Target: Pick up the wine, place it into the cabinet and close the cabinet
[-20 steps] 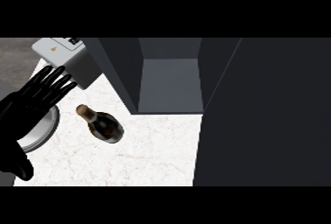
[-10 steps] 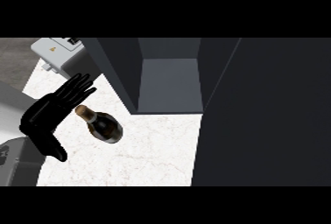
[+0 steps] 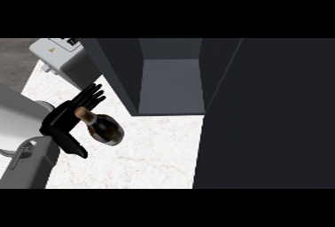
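**Wine beside an open hand, grasp not yet made**

Wine (image 3: 106, 131) stands upright on the surface (image 3: 153, 153), its neck leaning up-left in the picture only because the view is steeply down. The left hand (image 3: 64, 123) sits just beside it on the left. Its fingers are straight and fanned past the cork end, and its thumb is stretched out the other way, so nothing is curled round the glass. The neck overlaps the palm from this steep angle, so it may be touching, though I cannot tell for sure. The right hand does not show.

The main risk is the bottle's shape. A tall bottle standing upright may tip over or slide if the palm nudges it before the fingers close. Gripping the thin neck alone would leave the heavy end to swing. Carried in, the bottle also has to clear the cabinet's near wall and the tall dark door (image 3: 268, 115) standing open on the right. That door needs room to swing shut afterwards.

The bottle is dark, glossy glass with a tan cork or foil top, and it is likely slippery. The surface is pale, veined stone, smooth and flat. The cabinet is matt dark grey with a lighter grey floor. A boxy white appliance (image 3: 59, 60) stands at the upper left, well apart from the bottle.
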Action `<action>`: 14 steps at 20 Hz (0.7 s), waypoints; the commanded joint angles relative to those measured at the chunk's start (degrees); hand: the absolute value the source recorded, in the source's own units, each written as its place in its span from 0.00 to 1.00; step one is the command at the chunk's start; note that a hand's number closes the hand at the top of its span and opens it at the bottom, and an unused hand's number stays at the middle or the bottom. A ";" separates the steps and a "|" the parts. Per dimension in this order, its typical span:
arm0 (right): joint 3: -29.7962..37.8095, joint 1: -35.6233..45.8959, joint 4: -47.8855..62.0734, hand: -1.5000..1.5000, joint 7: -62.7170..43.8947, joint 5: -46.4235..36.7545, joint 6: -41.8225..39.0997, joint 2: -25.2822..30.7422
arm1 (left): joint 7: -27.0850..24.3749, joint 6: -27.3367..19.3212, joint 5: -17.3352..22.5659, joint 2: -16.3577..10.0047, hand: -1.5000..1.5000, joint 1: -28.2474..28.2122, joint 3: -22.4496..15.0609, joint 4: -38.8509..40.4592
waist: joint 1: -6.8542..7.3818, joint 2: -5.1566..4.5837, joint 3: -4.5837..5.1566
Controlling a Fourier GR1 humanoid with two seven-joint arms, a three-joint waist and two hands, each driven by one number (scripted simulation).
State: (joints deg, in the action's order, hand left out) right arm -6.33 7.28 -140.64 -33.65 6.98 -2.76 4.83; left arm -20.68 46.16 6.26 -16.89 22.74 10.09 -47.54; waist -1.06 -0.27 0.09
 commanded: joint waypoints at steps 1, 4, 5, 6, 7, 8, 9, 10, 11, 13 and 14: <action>-1.56 -1.67 -6.71 0.00 -2.76 2.53 -0.02 -0.24 | -11.39 1.51 -5.76 0.47 0.00 1.64 -1.72 9.43 | -0.83 -0.15 0.08; 0.89 -1.70 -2.30 0.00 1.47 3.21 -0.89 -0.52 | -14.58 2.27 -6.67 -0.02 0.00 1.29 -3.05 10.99 | -0.01 -0.03 -0.01; 2.76 -1.27 -3.13 0.00 -0.05 5.29 -1.08 0.23 | -15.14 2.02 -7.23 0.49 0.00 0.65 -3.94 11.11 | -0.01 -0.01 -0.01; -1.26 -2.40 -3.42 0.00 1.59 1.56 -0.30 -1.84 | -18.63 3.37 -8.25 -3.19 0.00 1.41 -3.20 14.99 | -0.52 -0.21 0.07; 3.41 -3.07 -5.56 0.00 -0.74 7.20 -2.05 0.78 | -18.38 -0.41 -9.21 0.60 0.00 0.30 -4.87 13.53 | -0.40 -0.04 0.01; -3.21 -1.75 -2.31 0.00 1.94 0.13 -0.56 -2.41 | -20.08 0.12 -9.01 0.20 0.00 2.56 -4.55 15.68 | -0.69 -0.27 0.12; -0.93 -2.36 -4.14 0.00 0.41 2.29 -1.22 -0.91 | -20.65 -0.72 -10.11 0.48 0.00 3.03 -5.26 18.13 | -0.93 -0.26 0.10; -0.98 -3.64 -4.45 0.00 0.66 3.39 -1.68 -1.05 | -20.23 -0.19 -10.21 -0.27 0.00 4.51 -5.42 19.44 | -1.11 -0.27 0.09; -0.66 -1.43 -3.11 0.00 0.68 1.81 -1.31 -0.82 | -23.26 -0.27 -11.26 -0.48 0.00 2.62 -6.25 20.21 | -0.77 -0.30 0.12; 0.54 -0.90 -2.55 0.00 1.56 3.33 -1.37 -1.16 | -26.35 1.42 -12.07 -1.81 0.00 0.17 -7.70 20.20 | -0.78 -0.40 0.15; -2.23 -0.46 -4.72 0.00 -1.93 0.85 0.21 -1.69 | -23.02 -0.05 -11.38 -0.56 0.00 4.72 -7.08 22.31 | -1.02 -0.24 0.16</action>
State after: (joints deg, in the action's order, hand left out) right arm -7.39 6.59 -140.58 -31.87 6.76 -3.75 3.47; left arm -36.10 39.12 -3.89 -17.50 25.58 4.07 -29.54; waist -1.84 -0.53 0.19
